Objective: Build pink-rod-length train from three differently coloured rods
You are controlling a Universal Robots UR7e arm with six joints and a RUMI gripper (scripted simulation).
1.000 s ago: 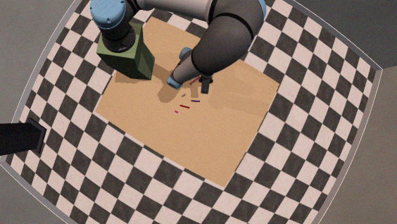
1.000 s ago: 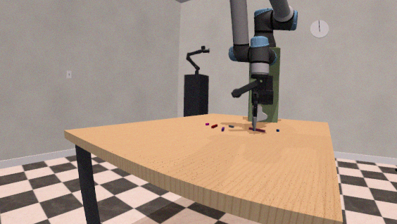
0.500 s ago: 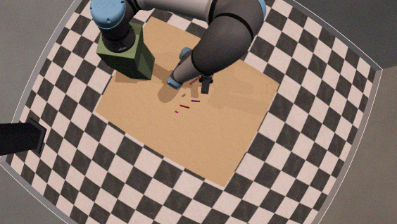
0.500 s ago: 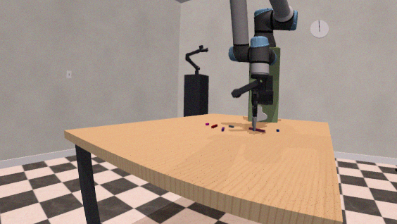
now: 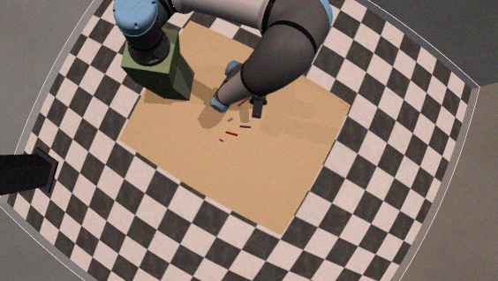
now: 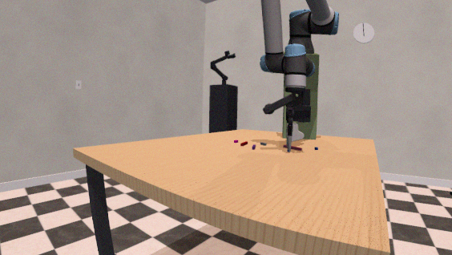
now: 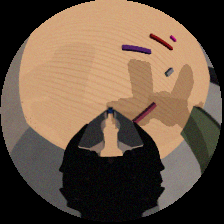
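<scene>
Two fingers of the gripper [image 7: 110, 113] are seen drawn narrow, and a small blue rod [image 7: 110, 109] is held pinched between their tips. The gripper [image 6: 288, 149] is pointed straight down and is found low over the table [image 6: 224, 188]; whether the tips touch the wood cannot be told. Just beside the fingers, on the side toward the green pedestal [image 5: 169, 72], the pink rod [image 7: 144, 112] is seen lying flat and slanted; it is partly hidden under the arm in the top view [image 5: 244, 102]. Farther out, the grey rod [image 7: 169, 72] is noted, lying alone. Beyond it, the purple rod [image 7: 136, 49] is laid flat, apart from the others. The red rod [image 7: 161, 41] is placed next outward, with the short magenta rod [image 7: 173, 38] near its far end but not touching it. No two of these rods are joined end to end. In the exterior view a second small blue piece [image 6: 316, 148] is seen on the table, on the other side of the gripper from the rest and apart from the pink rod [image 6: 296, 148].
</scene>
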